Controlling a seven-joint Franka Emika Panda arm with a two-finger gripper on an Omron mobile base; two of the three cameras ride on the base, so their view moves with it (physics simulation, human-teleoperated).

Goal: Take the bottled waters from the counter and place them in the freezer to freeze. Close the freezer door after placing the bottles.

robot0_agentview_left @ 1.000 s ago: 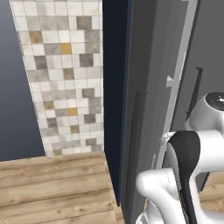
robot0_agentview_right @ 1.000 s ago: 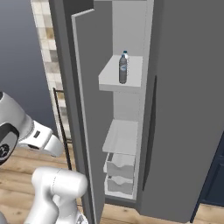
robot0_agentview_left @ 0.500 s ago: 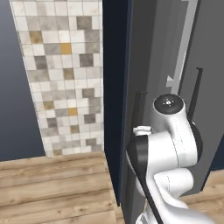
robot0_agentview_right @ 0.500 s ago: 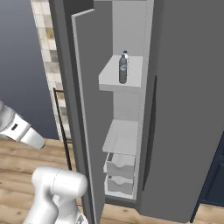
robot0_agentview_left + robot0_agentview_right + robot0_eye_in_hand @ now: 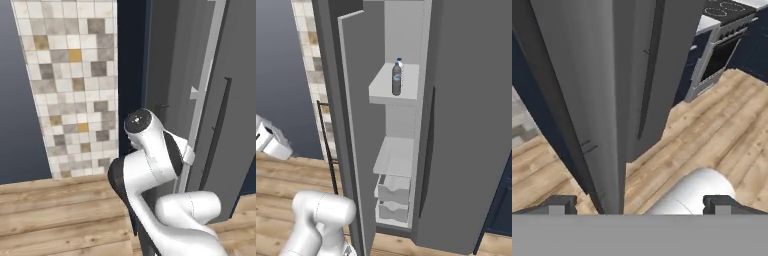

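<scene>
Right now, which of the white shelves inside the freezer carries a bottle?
The upper shelf: a ribbed water bottle with a blue cap stands upright on it. The lower shelf, just above the drawers, is bare.

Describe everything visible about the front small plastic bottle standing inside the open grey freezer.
The small smoky-grey plastic bottle stands upright on the freezer's upper white shelf, right at the middle of its front edge. It has a slim body that looks translucent, with a pale band around the middle and a narrower neck with a cap. Only the shelf beneath touches it; a second bottle stands just behind it.
</scene>
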